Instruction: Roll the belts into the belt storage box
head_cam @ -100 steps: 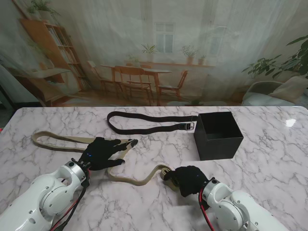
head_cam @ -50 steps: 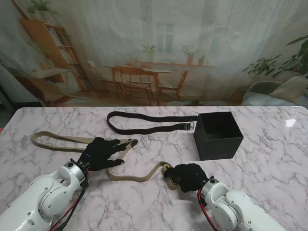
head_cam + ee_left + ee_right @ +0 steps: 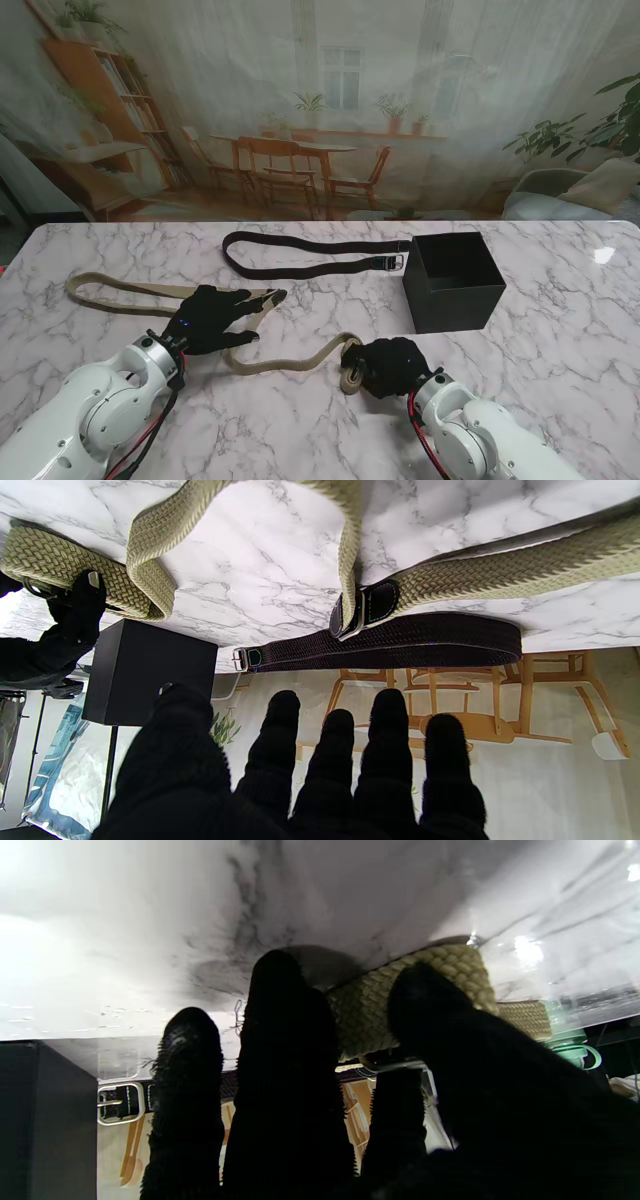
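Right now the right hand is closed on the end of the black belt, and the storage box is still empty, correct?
Not quite: the right hand is closed on the end of the beige belt, as the stand view shows. The black belt lies untouched farther away. The storage box looks empty.

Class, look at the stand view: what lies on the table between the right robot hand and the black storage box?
Only bare marble table separates the right robot hand from the black storage box.
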Action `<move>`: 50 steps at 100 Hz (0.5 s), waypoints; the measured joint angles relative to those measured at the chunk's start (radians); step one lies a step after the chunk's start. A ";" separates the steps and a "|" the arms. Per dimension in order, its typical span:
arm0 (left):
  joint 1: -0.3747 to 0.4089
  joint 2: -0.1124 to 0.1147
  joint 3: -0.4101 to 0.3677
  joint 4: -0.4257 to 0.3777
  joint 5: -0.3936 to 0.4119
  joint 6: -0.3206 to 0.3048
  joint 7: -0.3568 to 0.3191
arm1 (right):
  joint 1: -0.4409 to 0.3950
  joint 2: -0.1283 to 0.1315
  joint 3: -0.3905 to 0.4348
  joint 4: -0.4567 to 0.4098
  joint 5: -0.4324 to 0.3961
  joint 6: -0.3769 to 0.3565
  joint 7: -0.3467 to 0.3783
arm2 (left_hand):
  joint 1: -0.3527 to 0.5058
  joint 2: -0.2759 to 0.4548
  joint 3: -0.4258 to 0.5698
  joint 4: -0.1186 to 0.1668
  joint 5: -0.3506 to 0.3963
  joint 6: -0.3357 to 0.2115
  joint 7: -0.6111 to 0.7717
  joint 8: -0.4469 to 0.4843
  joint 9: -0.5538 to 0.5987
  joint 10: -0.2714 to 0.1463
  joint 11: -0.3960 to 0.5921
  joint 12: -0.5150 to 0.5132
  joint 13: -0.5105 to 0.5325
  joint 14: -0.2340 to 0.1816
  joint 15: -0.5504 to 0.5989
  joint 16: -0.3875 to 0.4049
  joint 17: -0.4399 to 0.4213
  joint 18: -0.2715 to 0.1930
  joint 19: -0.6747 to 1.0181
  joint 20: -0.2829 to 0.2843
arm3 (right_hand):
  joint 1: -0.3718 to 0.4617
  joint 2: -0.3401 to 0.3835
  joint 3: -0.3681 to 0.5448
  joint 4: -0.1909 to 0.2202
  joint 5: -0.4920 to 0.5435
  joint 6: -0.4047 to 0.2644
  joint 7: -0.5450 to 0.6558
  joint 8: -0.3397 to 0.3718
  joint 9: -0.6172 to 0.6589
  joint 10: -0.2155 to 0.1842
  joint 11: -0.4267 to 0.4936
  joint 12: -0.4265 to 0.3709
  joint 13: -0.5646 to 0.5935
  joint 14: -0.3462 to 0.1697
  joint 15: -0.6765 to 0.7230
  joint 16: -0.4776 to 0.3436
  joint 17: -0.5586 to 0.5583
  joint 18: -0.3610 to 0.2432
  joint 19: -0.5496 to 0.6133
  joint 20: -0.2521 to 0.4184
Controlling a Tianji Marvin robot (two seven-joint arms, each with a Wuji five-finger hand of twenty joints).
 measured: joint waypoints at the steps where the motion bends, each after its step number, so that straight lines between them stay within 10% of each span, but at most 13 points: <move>1: 0.000 0.000 0.000 0.000 0.000 0.000 0.000 | -0.001 0.000 0.000 0.000 0.000 0.001 -0.003 | 0.000 0.000 0.000 0.000 0.000 0.000 0.000 0.000 0.000 0.000 0.000 0.000 0.000 0.000 0.000 0.000 0.000 0.000 0.000 0.000 | 0.000 0.000 -0.002 0.000 0.003 -0.005 0.000 -0.001 -0.002 -0.001 0.000 0.002 -0.001 0.001 0.003 0.002 -0.008 0.004 0.002 0.003; 21: -0.001 0.000 0.000 0.000 0.001 0.000 0.001 | -0.016 -0.001 0.004 -0.006 -0.011 0.012 -0.009 | 0.000 0.000 0.000 0.000 0.000 0.000 0.000 0.000 0.000 0.000 0.000 0.000 0.000 0.000 0.000 0.000 0.000 0.000 0.000 0.000 | -0.012 -0.003 -0.063 -0.006 0.054 -0.112 0.000 0.001 -0.231 0.051 0.006 0.016 -0.260 0.004 0.100 0.068 -0.201 0.090 -0.040 0.029; 32: -0.002 0.000 0.000 0.001 0.002 0.000 0.002 | -0.023 -0.001 0.009 -0.014 -0.008 0.006 -0.006 | 0.000 0.000 0.000 0.000 0.000 0.000 0.000 0.000 0.000 0.000 0.000 0.000 0.000 0.000 0.000 0.000 0.000 0.000 0.000 0.000 | -0.012 -0.030 -0.098 -0.008 0.110 -0.115 -0.005 -0.017 -0.302 0.095 -0.060 -0.061 -0.408 0.046 0.073 -0.077 -0.283 0.175 -0.157 0.027; 38: -0.002 0.000 0.001 0.001 0.002 0.000 0.002 | -0.026 -0.002 0.012 -0.017 0.005 -0.002 -0.005 | 0.000 0.000 0.000 0.000 0.000 0.000 0.000 0.000 0.000 0.000 0.000 0.000 0.000 0.000 0.000 0.000 0.000 0.000 0.000 0.000 | -0.013 -0.045 -0.117 -0.010 0.146 -0.115 -0.005 -0.051 -0.340 0.119 -0.119 -0.119 -0.476 0.165 -0.236 -0.237 -0.312 0.212 -0.227 -0.028; 50: -0.003 0.000 0.001 0.002 0.002 0.000 0.003 | -0.034 -0.004 0.015 -0.016 0.033 -0.012 -0.002 | 0.000 0.000 0.000 0.000 0.000 0.000 0.000 0.000 0.000 0.000 0.000 0.000 0.000 0.000 0.000 0.000 0.000 0.000 0.000 0.000 | -0.016 -0.054 -0.147 -0.024 0.170 -0.115 -0.003 -0.061 -0.391 0.137 -0.193 -0.184 -0.488 0.215 -0.358 -0.339 -0.315 0.239 -0.278 -0.104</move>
